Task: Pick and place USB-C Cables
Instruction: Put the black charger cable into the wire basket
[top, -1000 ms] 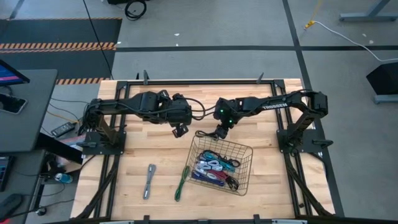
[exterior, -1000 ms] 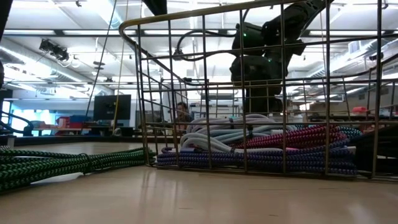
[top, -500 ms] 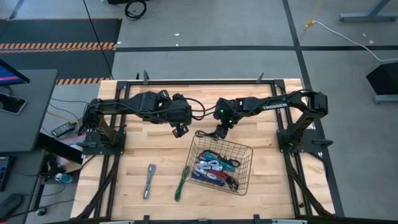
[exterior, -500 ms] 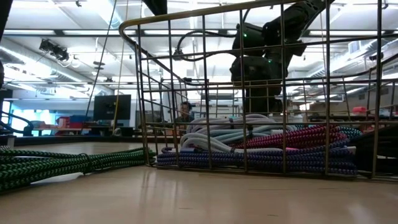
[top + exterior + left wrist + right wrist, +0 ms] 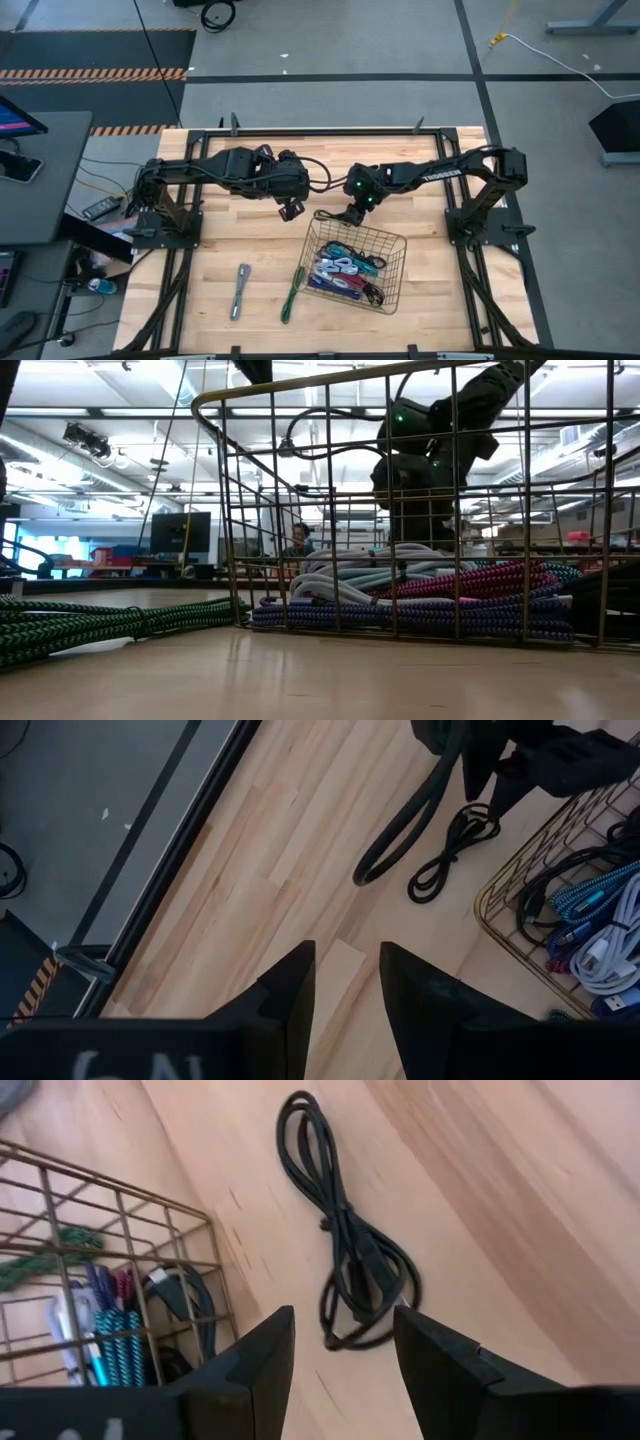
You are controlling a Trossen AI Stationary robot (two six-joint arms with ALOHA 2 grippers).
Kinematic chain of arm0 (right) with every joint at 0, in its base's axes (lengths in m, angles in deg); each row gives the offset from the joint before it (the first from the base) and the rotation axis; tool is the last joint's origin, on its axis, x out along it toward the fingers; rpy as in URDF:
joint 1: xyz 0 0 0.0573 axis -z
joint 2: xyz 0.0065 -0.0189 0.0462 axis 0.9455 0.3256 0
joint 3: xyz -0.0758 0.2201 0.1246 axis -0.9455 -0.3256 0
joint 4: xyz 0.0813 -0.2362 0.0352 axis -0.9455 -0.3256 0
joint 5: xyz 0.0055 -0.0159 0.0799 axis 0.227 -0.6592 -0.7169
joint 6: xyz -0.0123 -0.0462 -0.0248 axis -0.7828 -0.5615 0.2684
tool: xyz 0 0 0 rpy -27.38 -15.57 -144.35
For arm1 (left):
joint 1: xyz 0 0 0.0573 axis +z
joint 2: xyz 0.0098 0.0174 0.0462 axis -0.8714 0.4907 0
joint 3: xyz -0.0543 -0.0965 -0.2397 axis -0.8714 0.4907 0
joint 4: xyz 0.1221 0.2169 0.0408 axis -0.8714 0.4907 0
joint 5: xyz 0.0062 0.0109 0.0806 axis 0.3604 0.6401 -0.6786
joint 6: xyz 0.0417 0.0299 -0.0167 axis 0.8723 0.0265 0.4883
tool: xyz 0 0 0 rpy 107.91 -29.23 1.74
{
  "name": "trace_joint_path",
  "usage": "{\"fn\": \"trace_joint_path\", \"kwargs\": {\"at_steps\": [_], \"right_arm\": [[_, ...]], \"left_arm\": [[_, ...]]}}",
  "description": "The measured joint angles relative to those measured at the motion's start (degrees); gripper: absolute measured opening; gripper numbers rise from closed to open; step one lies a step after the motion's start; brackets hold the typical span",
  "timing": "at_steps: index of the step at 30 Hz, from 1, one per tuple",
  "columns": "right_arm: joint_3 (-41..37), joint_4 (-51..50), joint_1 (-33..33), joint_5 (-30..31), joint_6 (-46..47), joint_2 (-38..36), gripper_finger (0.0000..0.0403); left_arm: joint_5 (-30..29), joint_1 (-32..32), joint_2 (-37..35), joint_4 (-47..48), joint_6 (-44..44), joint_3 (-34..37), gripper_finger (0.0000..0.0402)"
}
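Light: bright, even, from ceiling strip lamps (image 5: 120, 430) | Shadows: soft, short on wooden table (image 5: 220, 240) | Glare: lamps blown out in low view | Focus: wire basket (image 5: 330, 510) slightly soft up close; wrist views' near fingers blurred.

Black cable (image 5: 345, 1250); green braided cable (image 5: 291, 292); brass-toned wire basket (image 5: 392, 241).

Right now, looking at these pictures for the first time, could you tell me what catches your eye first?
The brass-toned wire basket right of the table's centre, piled with coloured cables, draws the eye first. Just behind it, the right gripper hangs open above a black cable lying on the wood outside the basket. A green cable and a grey cable lie left of the basket, and the left gripper waits open nearby.
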Motion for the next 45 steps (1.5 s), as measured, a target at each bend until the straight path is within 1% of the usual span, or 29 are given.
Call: {"fn": "trace_joint_path", "kwargs": {"at_steps": [8, 14, 16, 18, 20, 23, 24, 30, 32, 35, 45], "right_arm": [[-1.11, 0.69, -0.81, 0.22, 1.02, 0.00, 0.0177], [-1.13, 2.15, -0.81, 0.57, 1.02, 0.00, 0.0158], [-1.13, 2.20, -0.81, 0.57, 1.02, 0.00, 0.0143], [-1.13, 2.18, -0.81, 0.53, 1.02, 0.00, 0.0120], [-1.13, 2.18, -0.81, 0.51, 1.02, 0.00, 0.0087], [-1.13, 2.20, -0.81, 0.51, 0.60, 0.00, 0.0025], [-1.13, 2.20, -0.81, 0.72, 0.10, 0.00, 0.0013], [-1.13, 2.30, -0.81, 1.95, -0.69, 0.00, 0.0004], [-1.13, 3.08, -0.76, 1.19, -0.77, 0.00, 0.0008], [-1.13, 4.45, -0.75, -0.82, -0.54, 0.00, 0.0030], [-1.13, 4.54, -0.75, 0.46, -0.34, 0.00, 0.0145]], "left_arm": [[-0.01, 0.00, 0.00, 0.00, 0.00, 0.00, 0.0121], [-0.01, 0.00, 0.02, 0.00, 0.00, 0.00, 0.0121], [-0.02, 0.00, 0.00, 0.00, 0.00, 0.00, 0.0121], [-0.02, 0.00, 0.00, 0.00, 0.00, 0.00, 0.0121], [-0.02, 0.00, 0.00, 0.00, 0.00, 0.00, 0.0121], [-0.02, 0.00, 0.01, 0.00, 0.00, 0.00, 0.0121], [-0.01, 0.00, 0.01, 0.00, 0.00, 0.00, 0.0121], [-0.01, 0.00, 0.00, 0.00, -0.01, 0.00, 0.0121], [0.00, 0.00, 0.01, 0.00, 0.00, 0.00, 0.0121], [0.00, 0.00, 0.00, 0.00, 0.00, 0.00, 0.0121], [-0.02, 0.00, 0.00, 0.00, 0.00, 0.00, 0.0121]]}}
